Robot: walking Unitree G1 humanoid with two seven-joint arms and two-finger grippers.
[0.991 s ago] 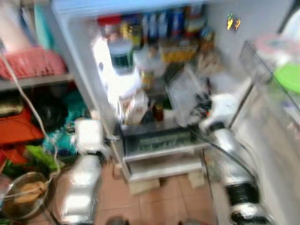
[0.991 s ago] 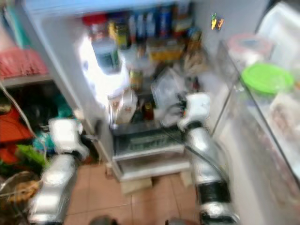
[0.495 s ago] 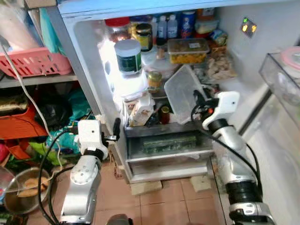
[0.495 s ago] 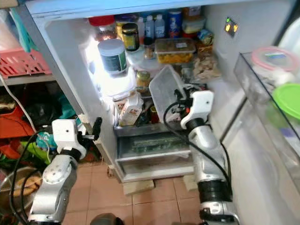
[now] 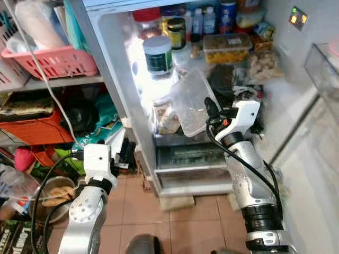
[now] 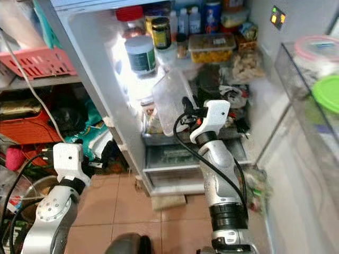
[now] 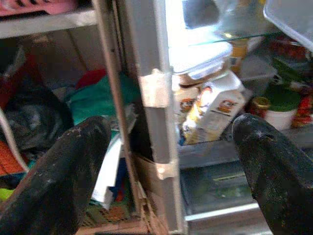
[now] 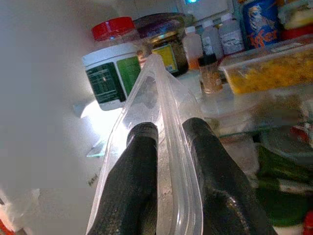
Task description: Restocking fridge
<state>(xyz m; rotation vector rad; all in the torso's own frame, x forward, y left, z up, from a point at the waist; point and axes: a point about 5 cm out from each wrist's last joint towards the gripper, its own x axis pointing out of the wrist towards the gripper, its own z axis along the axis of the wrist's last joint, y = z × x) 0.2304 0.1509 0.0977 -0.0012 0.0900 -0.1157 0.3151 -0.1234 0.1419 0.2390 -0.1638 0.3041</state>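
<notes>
Since half a second ago the right claw (image 5: 207,109) has drawn the clear tub (image 5: 192,101) back and leftward in front of the fridge's (image 5: 114,63) middle shelf; it was already held up by the claw there and still hangs in front of the open compartment. The whole view has also shifted, so part of that change is the camera's.

The tub looks empty, thin-walled and see-through, so I judge it light, a little springy and slick, apt to twist or slip in a pinch on one wall. The rim is the stiffest part; a hold near it, as now, seems soundest, with modest squeeze so the wall does not buckle.

In the right wrist view the two black fingers (image 8: 142,166) are closed on the tub's wall, one on each face, and the tub runs up and away from the claw toward the green-labelled jar (image 8: 111,73) and the yellow food box (image 8: 266,68) on the upper shelf. The tub is tilted, touching no shelf that I can see.

The left claw (image 7: 161,161) stands spread and empty, low beside the fridge's left wall, well apart from the tub.
</notes>
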